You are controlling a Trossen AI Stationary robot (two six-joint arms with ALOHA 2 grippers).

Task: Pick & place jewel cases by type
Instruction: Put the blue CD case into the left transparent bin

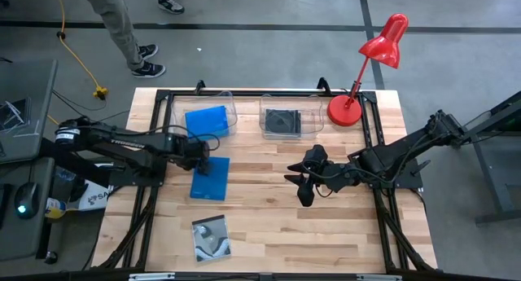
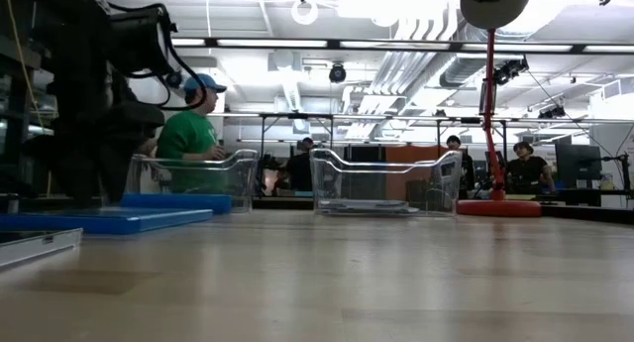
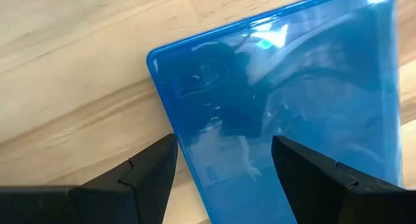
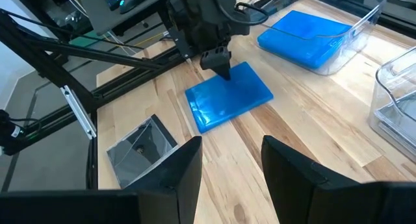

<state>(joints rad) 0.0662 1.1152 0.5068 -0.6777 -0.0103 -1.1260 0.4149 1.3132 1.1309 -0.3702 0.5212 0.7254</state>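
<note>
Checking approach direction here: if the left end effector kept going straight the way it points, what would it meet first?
The blue jewel case lying on the table. The left end effector is open, fingers straddling its near edge; how far above it is unclear.

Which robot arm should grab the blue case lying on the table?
The left one, probably. The left gripper hangs right over the blue case, fingers open on either side of its corner. The right gripper waits farther away, over bare table.

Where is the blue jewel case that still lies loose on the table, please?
In the high view, the loose blue jewel case lies left of centre, in front of the left tub, with the left gripper open at its rear edge.
</note>
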